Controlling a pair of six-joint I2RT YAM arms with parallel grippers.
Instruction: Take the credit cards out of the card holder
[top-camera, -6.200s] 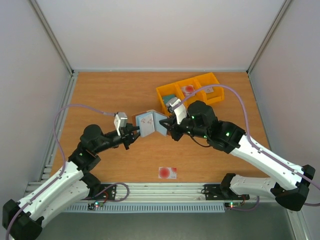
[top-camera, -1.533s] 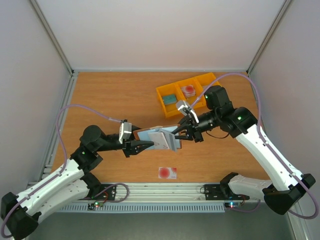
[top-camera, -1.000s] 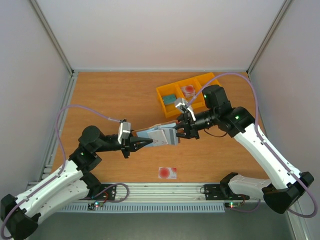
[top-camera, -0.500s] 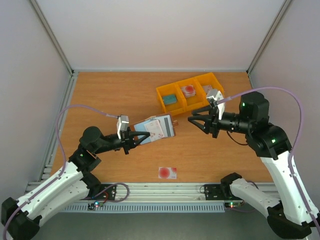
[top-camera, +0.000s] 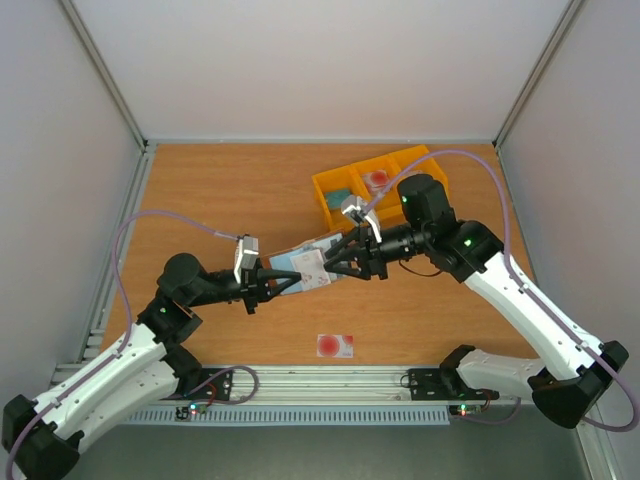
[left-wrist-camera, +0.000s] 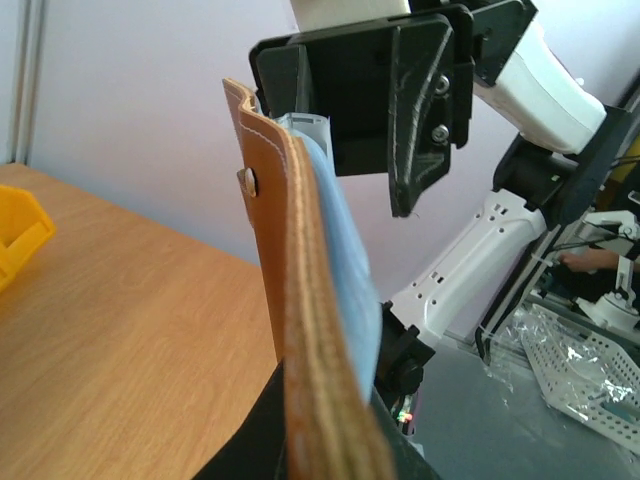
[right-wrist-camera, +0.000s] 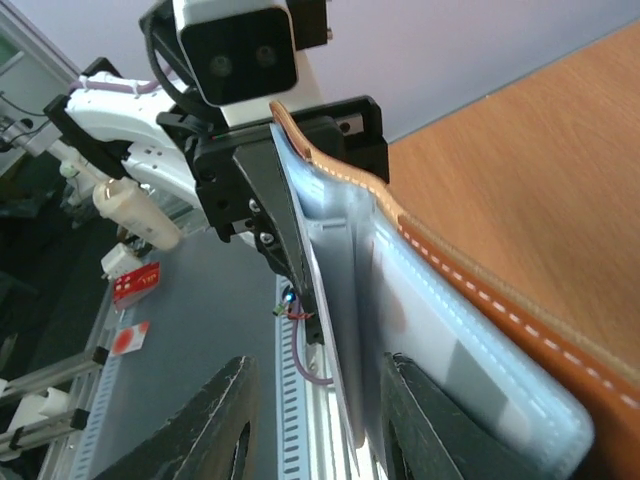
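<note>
The card holder (top-camera: 298, 272), brown leather with grey-blue lining, hangs open above the table, and my left gripper (top-camera: 268, 281) is shut on its left edge. In the left wrist view the card holder (left-wrist-camera: 300, 290) stands upright, edge-on, between my fingers. A whitish credit card (top-camera: 314, 262) with a faint red spot sits in the lining. My right gripper (top-camera: 336, 264) is at the holder's right end, open. In the right wrist view its fingers (right-wrist-camera: 225, 425) straddle the edge of the whitish credit card (right-wrist-camera: 340, 320) without closing on it. Another pale credit card (top-camera: 335, 345) with a red spot lies on the table.
A yellow three-part bin (top-camera: 325, 203) stands behind the right gripper, with small items in its compartments. White walls close the table in on the left, right and back. The arm bases and a metal rail run along the near edge.
Half a second ago my right gripper was drawn back to the right, away from the holder. It has come back to the holder's right end with jaws apart. My left gripper keeps its hold.
</note>
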